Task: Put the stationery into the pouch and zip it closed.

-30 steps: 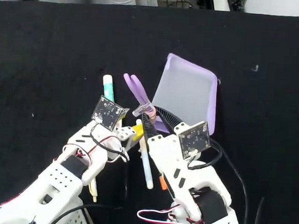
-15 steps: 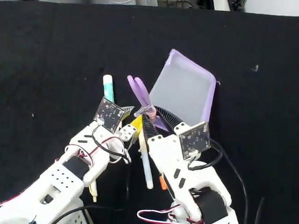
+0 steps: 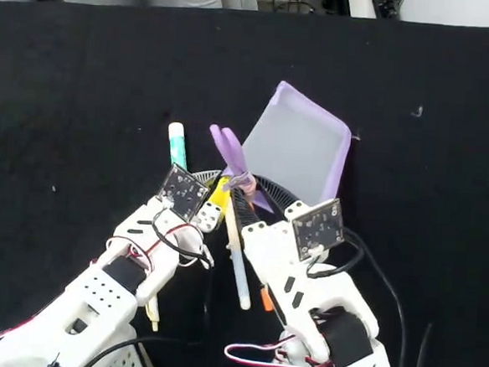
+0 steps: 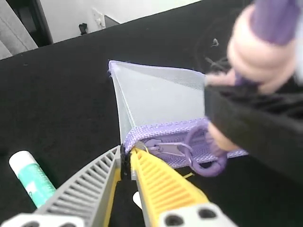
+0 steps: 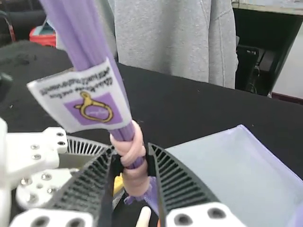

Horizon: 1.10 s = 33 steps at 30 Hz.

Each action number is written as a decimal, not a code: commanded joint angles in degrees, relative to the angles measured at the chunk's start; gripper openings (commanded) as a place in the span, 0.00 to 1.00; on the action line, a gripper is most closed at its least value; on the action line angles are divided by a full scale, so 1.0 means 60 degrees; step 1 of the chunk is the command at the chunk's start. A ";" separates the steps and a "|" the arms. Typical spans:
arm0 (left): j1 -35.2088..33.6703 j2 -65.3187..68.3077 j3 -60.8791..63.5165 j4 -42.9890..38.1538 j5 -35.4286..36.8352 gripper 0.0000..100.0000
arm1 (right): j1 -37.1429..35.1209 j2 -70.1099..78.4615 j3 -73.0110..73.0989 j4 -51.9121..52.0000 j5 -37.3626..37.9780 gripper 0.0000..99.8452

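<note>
The right gripper [image 5: 130, 152] jaws squeeze the purple strap [image 5: 79, 28], which stands up just beside the purple pouch [image 4: 156, 99] mouth. The left gripper [image 4: 126, 157] jaws pinch the pouch's zip corner. A green marker [image 3: 178, 143] lies near on the black table [image 3: 84, 80]

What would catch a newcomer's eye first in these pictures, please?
Most striking is what looks like a purple strap, standing upright in the right gripper near the middle of the black table. Right beside it, the left gripper pinches the zip corner of the lilac mesh pouch, which sits tilted. A green-and-white stick lies on the table by the left arm's wrist.
</note>
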<state>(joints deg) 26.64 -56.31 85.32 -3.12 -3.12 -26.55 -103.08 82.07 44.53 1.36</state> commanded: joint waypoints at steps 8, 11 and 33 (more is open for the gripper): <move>-0.2322 -0.0088 -0.0418 -0.0132 -0.0088 0.03 | 0.1392 -0.0359 -0.0725 0.0703 0.0440 0.01; -0.2806 -0.0088 -0.0447 -0.0132 -0.0088 0.03 | 0.1875 -0.0374 -0.0901 0.0762 0.0425 0.01; -0.4462 -0.0088 -0.0813 -0.0147 -0.0029 0.03 | 0.3223 -0.0374 -0.1194 0.0908 0.0440 0.01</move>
<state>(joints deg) 2.11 -56.31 84.00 -3.12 -3.21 -9.85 -103.08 78.64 49.80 3.74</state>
